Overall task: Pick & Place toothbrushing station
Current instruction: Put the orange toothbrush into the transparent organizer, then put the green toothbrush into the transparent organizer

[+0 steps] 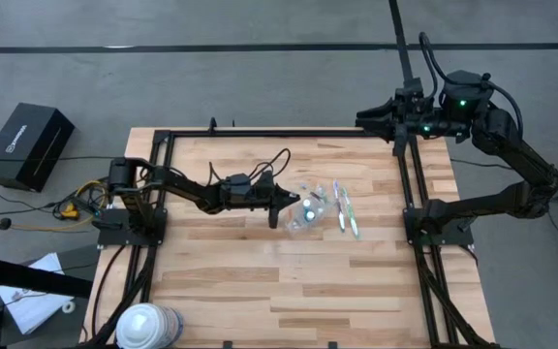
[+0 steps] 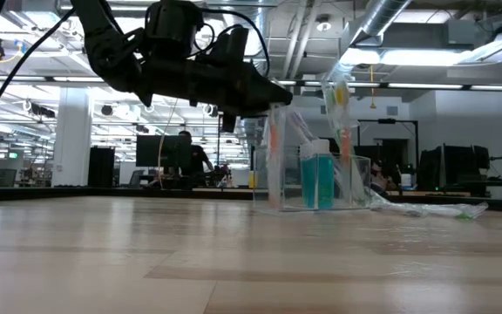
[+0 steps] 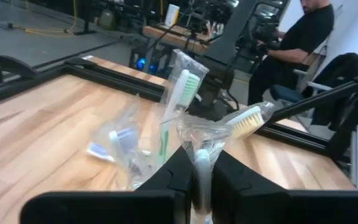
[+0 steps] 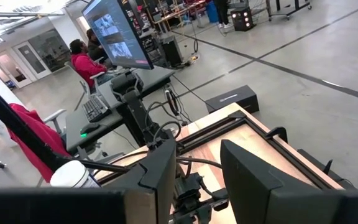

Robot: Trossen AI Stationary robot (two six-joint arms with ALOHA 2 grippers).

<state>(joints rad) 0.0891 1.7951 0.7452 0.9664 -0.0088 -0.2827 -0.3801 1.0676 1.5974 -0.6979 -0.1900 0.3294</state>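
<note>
The left gripper's [image 3: 202, 177] two dark fingers [image 3: 173, 174] stand almost together, pinched on the thin, plastic-wrapped handle of a pale toothbrush [image 3: 201, 163] over the middle of the light wooden table [image 1: 260, 291]. Just ahead of them stands the small see-through plastic cup [image 2: 314, 161], holding two short blue tubes with white ends [image 2: 317, 174] and upright pastel pink and green toothbrushes [image 2: 338, 105]; more wrapped brushes [image 1: 345, 208] lie just beside it on the wood. All of this looks very light and easily tipped: the cup is thin-walled and probably slippery, the wrappers crinkly (a grip on film alone could slide), so the stiff handle seems the safest place to hold a brush, and the rim or wall for the cup. The right gripper [image 4: 197, 168] waits at the far right corner, fingers apart and holding nothing. No brand or lettering can be read on the brushes, tubes or cup.
</note>
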